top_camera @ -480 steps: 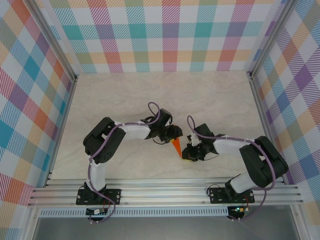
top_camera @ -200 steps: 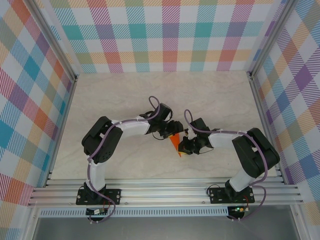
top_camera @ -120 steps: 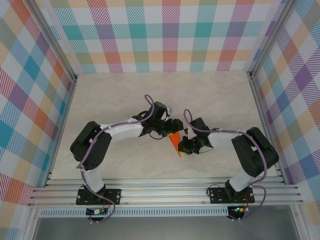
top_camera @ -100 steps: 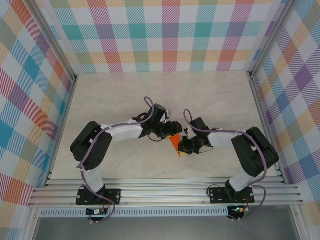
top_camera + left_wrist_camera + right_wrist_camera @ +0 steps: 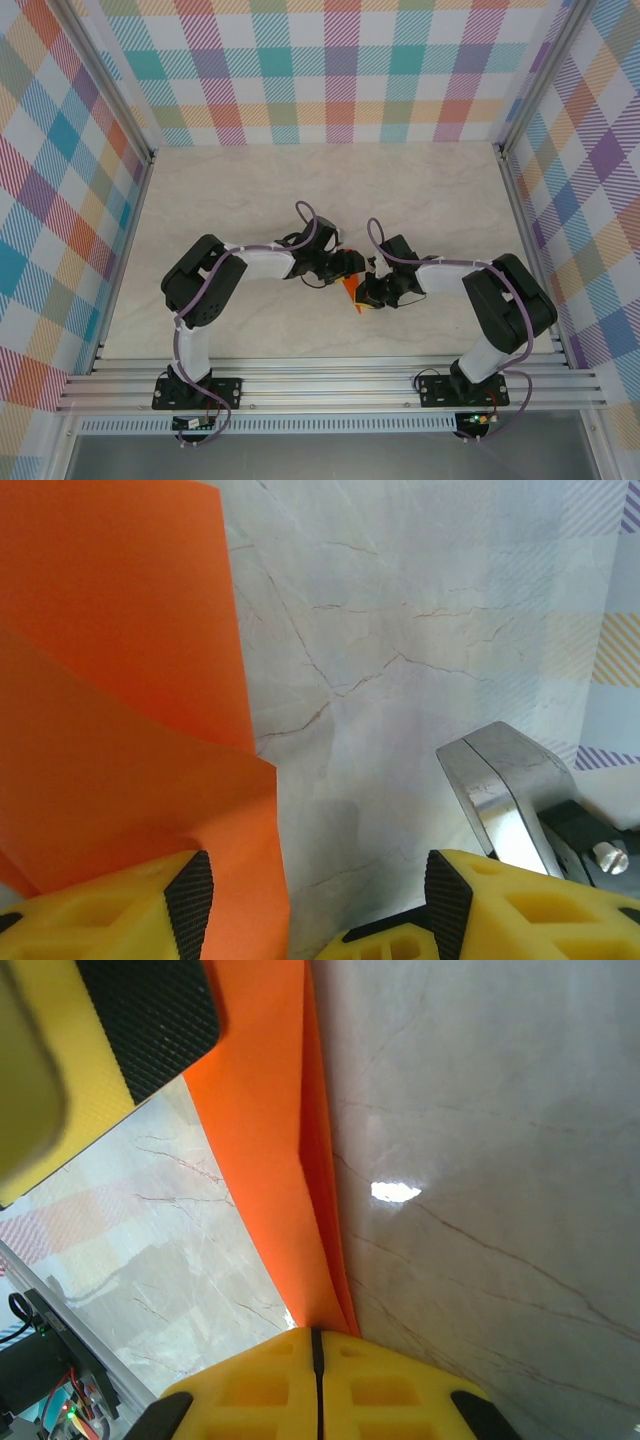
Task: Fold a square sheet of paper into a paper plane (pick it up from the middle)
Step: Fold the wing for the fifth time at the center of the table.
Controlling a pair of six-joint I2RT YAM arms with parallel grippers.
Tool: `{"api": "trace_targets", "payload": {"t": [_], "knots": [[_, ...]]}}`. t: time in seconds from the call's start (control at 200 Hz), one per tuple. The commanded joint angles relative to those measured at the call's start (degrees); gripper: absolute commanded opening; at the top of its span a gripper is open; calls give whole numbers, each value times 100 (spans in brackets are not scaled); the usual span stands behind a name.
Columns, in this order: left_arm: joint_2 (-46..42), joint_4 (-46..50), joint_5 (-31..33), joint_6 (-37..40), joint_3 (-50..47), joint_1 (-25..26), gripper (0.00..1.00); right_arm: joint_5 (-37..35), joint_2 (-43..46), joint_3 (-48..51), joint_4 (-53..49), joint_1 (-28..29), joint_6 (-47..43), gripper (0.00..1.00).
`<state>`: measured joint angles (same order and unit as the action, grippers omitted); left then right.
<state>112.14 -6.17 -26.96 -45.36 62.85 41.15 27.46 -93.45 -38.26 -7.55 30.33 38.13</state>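
Left elbow [image 5: 200, 278] has swung back inward.
Left hand [image 5: 318, 888] spread beside the paper plane [image 5: 120, 680]; right hand [image 5: 316, 1338] pinches its end.

Both arms bend inward: left tool [image 5: 318, 905] gapes toward 3 o'clock; right tool [image 5: 316, 1360], pointing 9 o'clock, pinches the paper plane [image 5: 265, 1160].

I'm looking down into a robot test cell here, a lab rig, no question. Aluminium frame posts [image 5: 113, 95] box it in, and bright plaid panels [image 5: 330, 70] hang on three sides as a backdrop. The worktop [image 5: 250, 190] is a pale marble-look sheet. Along the near edge runs a slotted aluminium rail [image 5: 330, 385], with my left arm [image 5: 255, 262] and right arm [image 5: 455, 275] bolted to it, purple cables [image 5: 180, 345] looped along them.
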Motion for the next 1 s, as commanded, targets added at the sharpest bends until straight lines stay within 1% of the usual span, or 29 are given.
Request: {"api": "trace_targets", "payload": {"t": [0.0, 0.155, 0.305, 0.64, 0.995], "knots": [[105, 34, 211, 162, 154, -70, 60, -795, -455, 336, -712, 52, -118, 6], [150, 121, 301, 369, 139, -148, 59, -814, -435, 379, -804, 61, -165, 6], [196, 197, 254, 566, 253, -268, 59, -845, -436, 411, -924, 58, -266, 5], [394, 252, 4, 918, 520, -570, 60, -901, -400, 438, -994, 51, -274, 5], [839, 177, -395, 1181, 889, -951, 61, -901, -410, 429, -1005, 55, -279, 5]]}}
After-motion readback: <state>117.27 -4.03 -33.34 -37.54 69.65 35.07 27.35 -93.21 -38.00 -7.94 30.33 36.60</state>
